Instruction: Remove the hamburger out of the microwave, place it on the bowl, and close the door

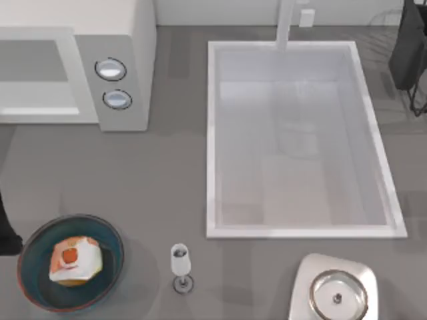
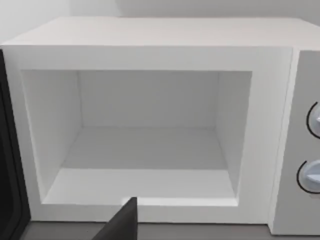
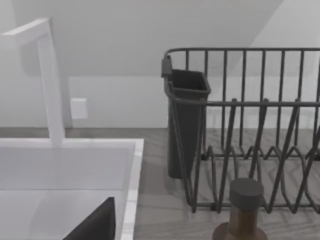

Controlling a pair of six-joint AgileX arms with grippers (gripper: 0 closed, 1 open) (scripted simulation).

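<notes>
- Hamburger (image 1: 75, 261) rests in the bowl (image 1: 33, 288), in front of the microwave (image 1: 127, 40).
- Microwave cavity (image 2: 145, 145) stands open.
- Jaw state of both grippers: cannot tell.

A wide white rectangular sink basin (image 1: 300, 137) is sunk into the grey counter (image 1: 160, 187) toward its right side, with a white angular faucet (image 1: 287, 23) rising at the basin's far rim. Near the counter's front edge stands a small clear stemmed glass (image 1: 181, 265), and toward the front right corner a shiny steel round dish on a silvery base (image 1: 337, 293). At the far right corner sits a dark wire dish rack (image 3: 250, 130) with a dark cutlery cup (image 3: 185, 120) hung on its end, and a brown bottle with a grey cap (image 3: 242, 210) just in front of it.
</notes>
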